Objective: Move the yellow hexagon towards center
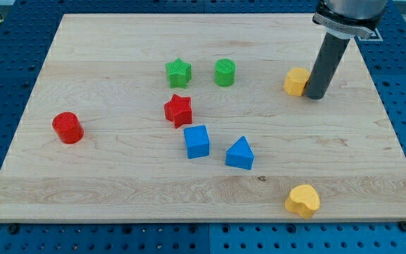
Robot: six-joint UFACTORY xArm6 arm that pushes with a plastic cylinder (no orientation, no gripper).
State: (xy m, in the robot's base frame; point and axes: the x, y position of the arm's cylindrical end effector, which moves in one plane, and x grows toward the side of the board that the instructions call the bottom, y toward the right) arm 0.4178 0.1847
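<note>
The yellow hexagon [296, 81] lies on the wooden board [118, 176] at the view's upper right. My tip [316, 96] is on the board right beside the hexagon, on its right side, touching or nearly touching it. The dark rod rises from there to the view's top right.
A green star [179, 72] and a green cylinder [225, 73] lie left of the hexagon. A red star [178, 110], a blue cube [197, 141] and a blue triangular block [240, 153] lie near the middle. A red cylinder [68, 128] is at the left. A yellow heart-like block [302, 200] is at the bottom right.
</note>
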